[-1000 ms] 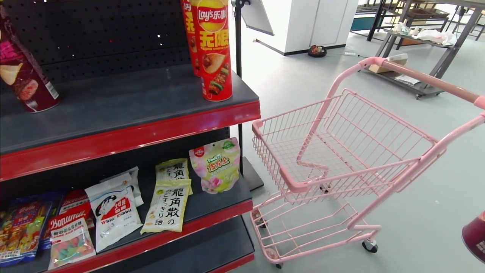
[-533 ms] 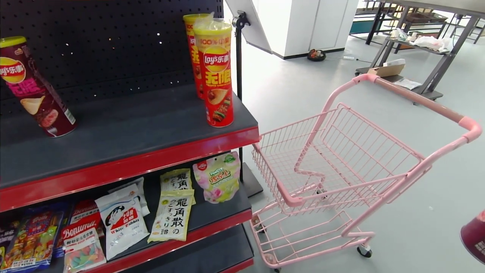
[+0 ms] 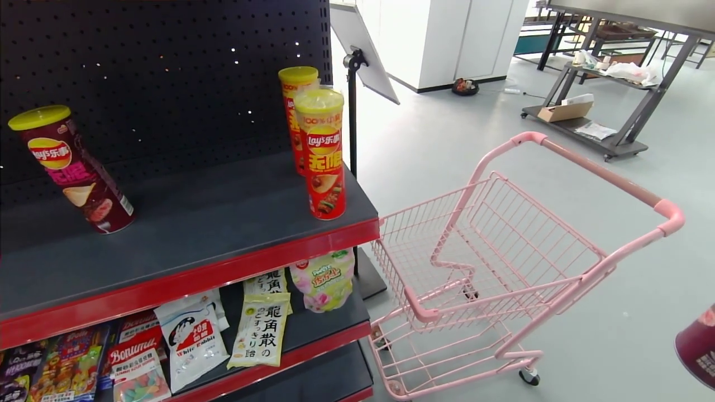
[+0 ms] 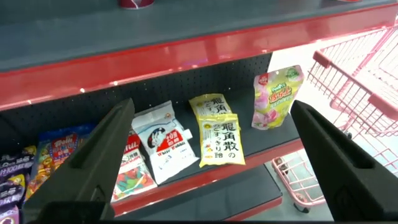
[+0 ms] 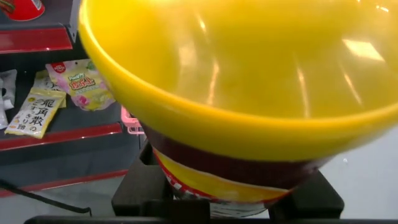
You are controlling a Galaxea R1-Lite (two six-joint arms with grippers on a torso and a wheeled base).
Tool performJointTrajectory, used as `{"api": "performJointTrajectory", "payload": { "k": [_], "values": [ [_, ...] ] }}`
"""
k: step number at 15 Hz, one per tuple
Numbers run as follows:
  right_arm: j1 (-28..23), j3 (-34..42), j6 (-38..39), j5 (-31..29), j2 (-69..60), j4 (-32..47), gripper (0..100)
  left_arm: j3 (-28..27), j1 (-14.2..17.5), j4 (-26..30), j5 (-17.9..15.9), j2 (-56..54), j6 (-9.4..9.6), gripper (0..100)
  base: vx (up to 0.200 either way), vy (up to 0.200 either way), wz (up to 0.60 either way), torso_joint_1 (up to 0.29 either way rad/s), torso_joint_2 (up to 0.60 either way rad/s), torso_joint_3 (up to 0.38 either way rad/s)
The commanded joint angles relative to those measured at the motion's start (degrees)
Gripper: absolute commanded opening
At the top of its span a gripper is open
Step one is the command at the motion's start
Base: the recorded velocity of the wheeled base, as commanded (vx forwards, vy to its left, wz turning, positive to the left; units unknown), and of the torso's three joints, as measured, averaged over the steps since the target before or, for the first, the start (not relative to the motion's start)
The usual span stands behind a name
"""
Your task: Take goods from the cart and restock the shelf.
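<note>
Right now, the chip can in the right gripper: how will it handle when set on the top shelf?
Probably stiff: the chip can looks undented in the right gripper. Likely tall and narrow like the red cans on the top shelf, so apt to tip if nudged; on its side it would roll.

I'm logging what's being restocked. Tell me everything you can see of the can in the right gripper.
The chip can is a round tube with a glossy, plastic-looking yellow lid, a dark maroon body and a yellow band below. The right gripper is shut on its upper body. In the head view it hangs tilted over the floor, right of the pink cart, touching nothing else.
</note>
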Motion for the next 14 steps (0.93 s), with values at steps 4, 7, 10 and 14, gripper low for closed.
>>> {"api": "performJointTrajectory", "payload": {
  "k": [4, 7, 10, 14],
  "values": [
    [0.1, -0.2, -1.1, 0.0, 1.5, -0.1, 0, 0.0, 0.0, 0.0, 0.0, 0.0, 0.0, 100, 0.0, 0.0, 0.15, 0.095, -0.24, -0.145],
    [0.2, -0.2, -1.1, 0.7, 3.5, -3.0, 0, 0.0, 0.0, 0.0, 0.0, 0.0, 0.0, 100, 0.0, 0.0, 0.6, 0.01, -0.01, -0.012],
    [0.2, -0.5, -1.2, 3.8, 6.1, -3.4, 0, 0.0, 0.0, 0.0, 0.0, 0.0, 0.0, 100, 0.0, 0.0, 0.6, 0.01, 0.0, -0.001],
    [0.9, 0.0, -1.8, 9.0, 10.4, -6.1, 0, 0.0, 0.0, 0.0, 0.0, 0.0, 0.0, 100, 0.0, 0.0, 0.15, 0.002, 0.0, 0.002]
  ]
}}
